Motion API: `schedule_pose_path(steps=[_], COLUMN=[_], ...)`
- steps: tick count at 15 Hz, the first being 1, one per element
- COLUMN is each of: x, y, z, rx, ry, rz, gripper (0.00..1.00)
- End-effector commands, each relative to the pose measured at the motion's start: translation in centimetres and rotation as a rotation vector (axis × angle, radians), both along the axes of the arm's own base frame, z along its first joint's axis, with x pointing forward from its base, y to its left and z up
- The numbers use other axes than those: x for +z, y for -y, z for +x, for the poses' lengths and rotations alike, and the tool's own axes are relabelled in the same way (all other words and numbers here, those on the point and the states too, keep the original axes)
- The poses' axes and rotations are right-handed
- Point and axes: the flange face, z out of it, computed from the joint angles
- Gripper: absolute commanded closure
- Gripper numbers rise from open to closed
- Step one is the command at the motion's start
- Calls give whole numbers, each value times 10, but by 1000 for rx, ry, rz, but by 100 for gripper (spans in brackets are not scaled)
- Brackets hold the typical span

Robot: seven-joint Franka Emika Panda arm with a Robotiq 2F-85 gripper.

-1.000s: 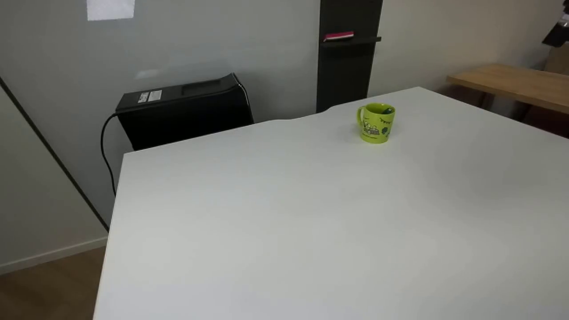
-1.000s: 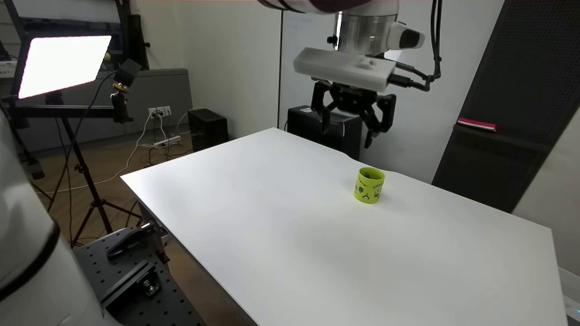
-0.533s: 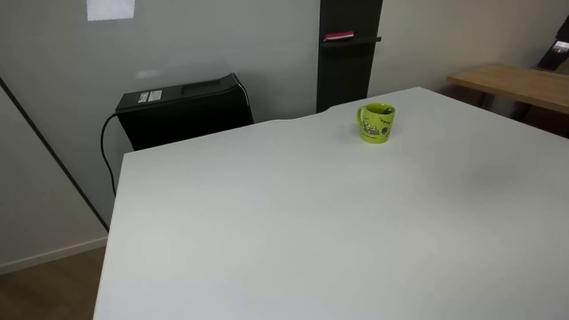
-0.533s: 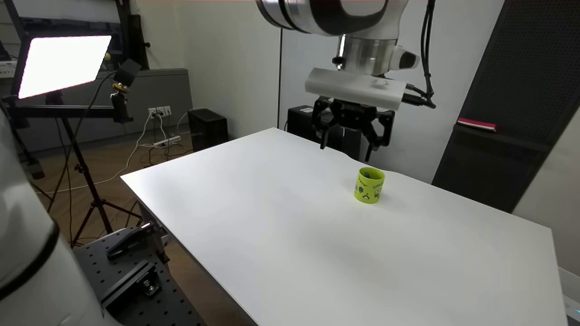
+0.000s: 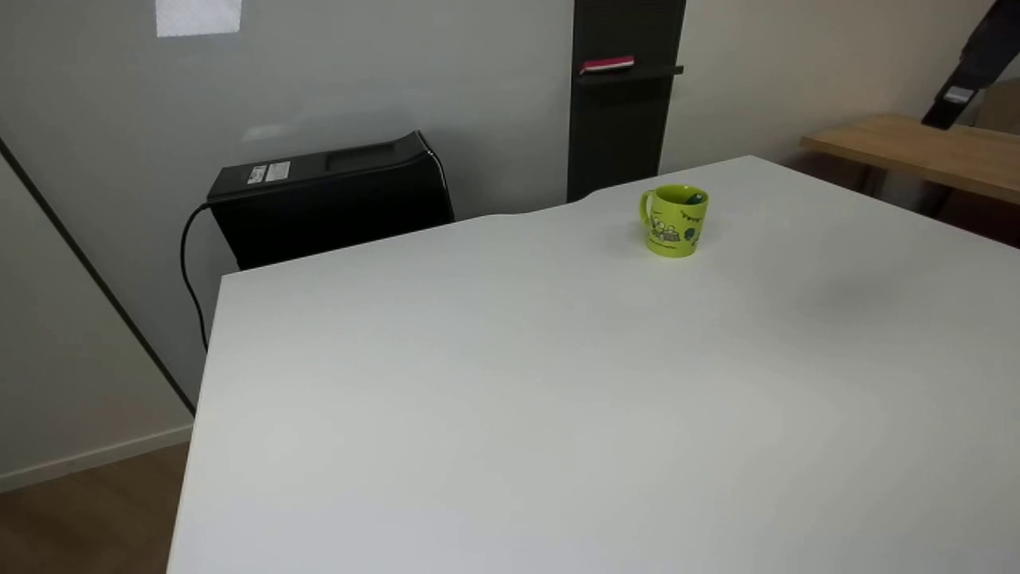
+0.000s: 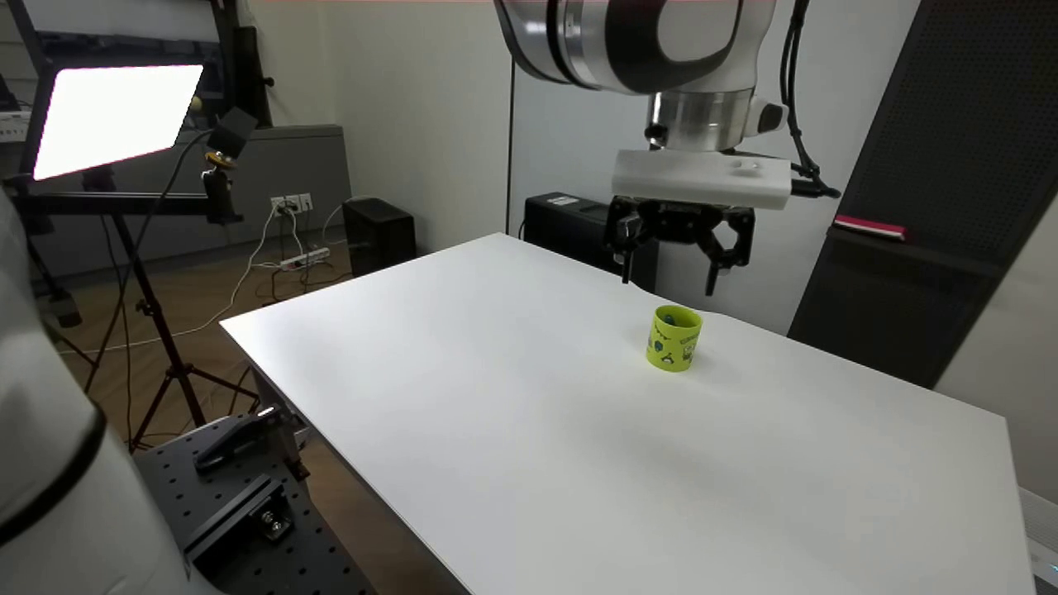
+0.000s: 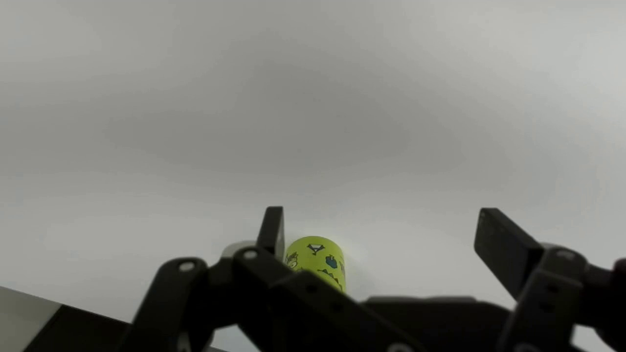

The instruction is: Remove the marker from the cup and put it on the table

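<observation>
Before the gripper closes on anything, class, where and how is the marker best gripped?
Take the marker by its upper end, probably from straight above: it seems to lean inside the upright cup, only that end showing in the mouth, opposite the handle, with the cup's wall hiding the rest. The open gripper should pinch only there.

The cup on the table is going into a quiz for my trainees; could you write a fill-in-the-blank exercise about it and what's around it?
1. The cup is lime ____ in colour.
2. The marker is ____ the cup, not beside it.
3. The top of the table is plain ____.
4. The jaws are ____, not shut, and hold nothing.

Missing words: green; inside; white; open.
</observation>
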Motion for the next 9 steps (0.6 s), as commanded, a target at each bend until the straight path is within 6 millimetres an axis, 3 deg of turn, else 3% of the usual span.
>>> schedule_pose_path(steps=[1,5,6,9], x=[0,-10,-7,-13], y=[4,0,-3,-5], z=[22,34,22,26], rx=[44,49,50,47], ry=[91,143,122,124], rz=[-26,-28,-32,-30], gripper=[0,0,0,0])
